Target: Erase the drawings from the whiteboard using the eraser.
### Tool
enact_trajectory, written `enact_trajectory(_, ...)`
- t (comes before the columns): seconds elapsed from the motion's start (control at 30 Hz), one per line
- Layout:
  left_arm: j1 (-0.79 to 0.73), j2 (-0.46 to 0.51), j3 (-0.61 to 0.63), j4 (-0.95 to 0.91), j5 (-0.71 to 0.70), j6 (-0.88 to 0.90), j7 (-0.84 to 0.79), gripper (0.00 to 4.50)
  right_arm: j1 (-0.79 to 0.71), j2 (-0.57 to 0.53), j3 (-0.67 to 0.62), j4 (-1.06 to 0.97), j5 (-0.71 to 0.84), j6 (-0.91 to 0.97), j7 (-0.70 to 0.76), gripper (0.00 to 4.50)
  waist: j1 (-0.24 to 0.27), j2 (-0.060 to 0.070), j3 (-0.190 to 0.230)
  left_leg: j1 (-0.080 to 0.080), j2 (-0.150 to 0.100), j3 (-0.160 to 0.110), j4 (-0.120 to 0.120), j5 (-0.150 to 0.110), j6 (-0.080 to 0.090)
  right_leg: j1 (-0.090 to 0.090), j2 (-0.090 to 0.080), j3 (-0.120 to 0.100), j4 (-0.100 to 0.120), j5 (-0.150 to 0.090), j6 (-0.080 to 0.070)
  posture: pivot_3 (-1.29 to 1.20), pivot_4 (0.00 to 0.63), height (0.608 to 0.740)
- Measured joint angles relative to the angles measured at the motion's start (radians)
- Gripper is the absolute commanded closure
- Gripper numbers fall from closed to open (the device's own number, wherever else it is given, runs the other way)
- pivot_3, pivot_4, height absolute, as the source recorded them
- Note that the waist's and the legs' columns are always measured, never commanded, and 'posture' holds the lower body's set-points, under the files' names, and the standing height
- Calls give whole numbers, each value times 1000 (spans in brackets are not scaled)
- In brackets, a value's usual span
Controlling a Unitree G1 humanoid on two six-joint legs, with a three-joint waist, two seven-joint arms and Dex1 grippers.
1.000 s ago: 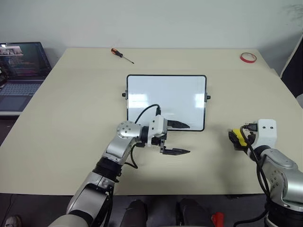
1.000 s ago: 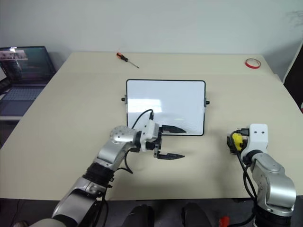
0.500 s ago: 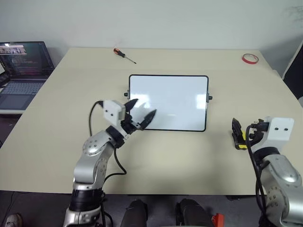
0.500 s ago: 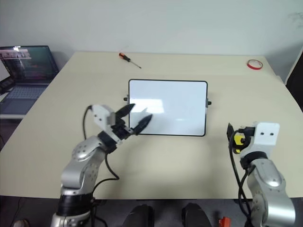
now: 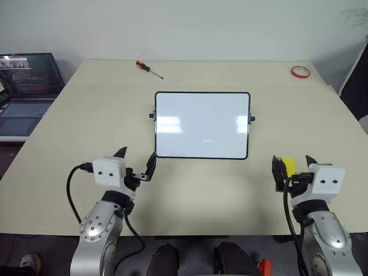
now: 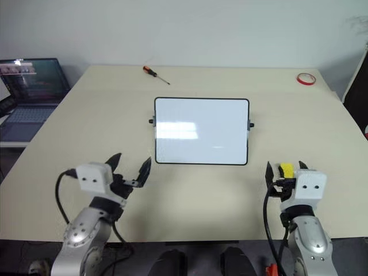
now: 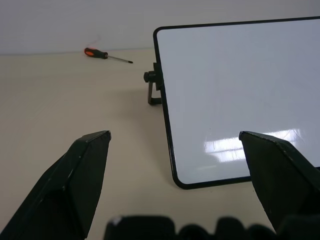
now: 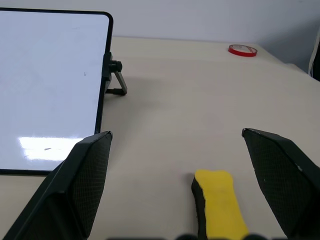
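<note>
Glossy white whiteboard (image 5: pixel 202 125) with thin black frame, rounded corners and a small black knob on each short side, propped up at the centre of a matte beige table (image 5: pixel 69 144); surface wiped clean apart from 2 bright reflections and a few faint specks, no legible drawings. From the board: slim screwdriver (image 5: pixel 148 68) with orange-and-black handle and thin metal shaft at 11 o'clock, near the far edge; flat red tape ring (image 5: pixel 300 71) at 1 o'clock, near the far corner; open laptop (image 5: pixel 26 86) at 9 o'clock, off the table on a separate surface, screen lit with small coloured text too fine to read. No brand marks or readable writing anywhere. At 7 o'clock, left gripper (image 5: pixel 135 163), white boxy housing, 2 smooth black tapered fingers spread wide apart with nothing between, one tip just short of the board's near corner. At 5 o'clock, right gripper (image 5: pixel 293 165), same white housing and black fingers with finely textured inner pads, jaws likewise wide apart. Small yellow eraser (image 8: pixel 218 202) with rounded top and dark underside, lying on the table between the right fingers (image 8: pixel 85 185), gaps visible on both sides in the right wrist view, touching neither; well clear of the whiteboard's short edge.
</note>
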State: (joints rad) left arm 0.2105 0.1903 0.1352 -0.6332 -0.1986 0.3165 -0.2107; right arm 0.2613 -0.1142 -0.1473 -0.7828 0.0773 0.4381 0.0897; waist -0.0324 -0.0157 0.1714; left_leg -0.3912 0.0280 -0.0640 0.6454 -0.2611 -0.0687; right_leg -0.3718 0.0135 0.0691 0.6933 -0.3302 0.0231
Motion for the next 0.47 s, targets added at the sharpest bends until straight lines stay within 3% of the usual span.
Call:
enact_trajectory(0.3,-10,1,-67,-3,48,-21,14,0,1,-14,26,40,-19,-39,6,18,0,-1,0,0,0,3,0,0,0,0,1,1,-1,0,0,0,150,740)
enact_trajectory(0.47,12,-24,-81,-5,63,-27,45,0,-13,-79,-5,40,-13,-38,43,18,-1,-1,0,0,0,5,0,0,0,0,1,2,0,0,0,0,150,740)
